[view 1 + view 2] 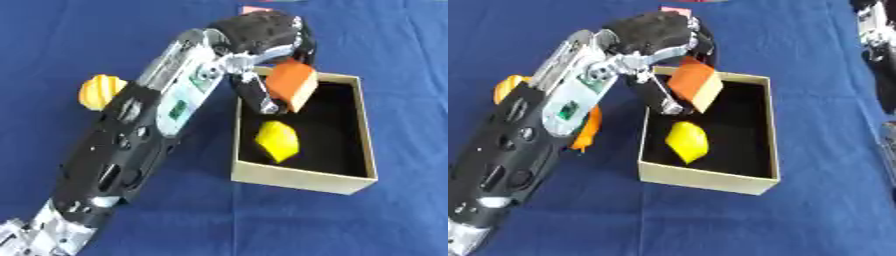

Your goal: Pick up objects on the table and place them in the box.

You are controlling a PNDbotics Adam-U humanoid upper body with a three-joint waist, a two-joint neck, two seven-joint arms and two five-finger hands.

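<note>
Blue cloth covered the tabletop (394,45). My left hand (262,35) gripped an orange block (291,82), fingers curled round it, over the far left corner of the box (297,180). Inside lay a yellow object (277,141). Near the tabletop's left edge sat a yellow-orange striped object (101,90).

A staged robot test bench, likely a lab.
A blue cloth (114,30) covers the whole surface; a cardboard box (302,180) sits mid-surface.

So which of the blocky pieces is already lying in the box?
The yellow piece: it lies on the box floor. The orange block is held over the box by the left hand.
</note>
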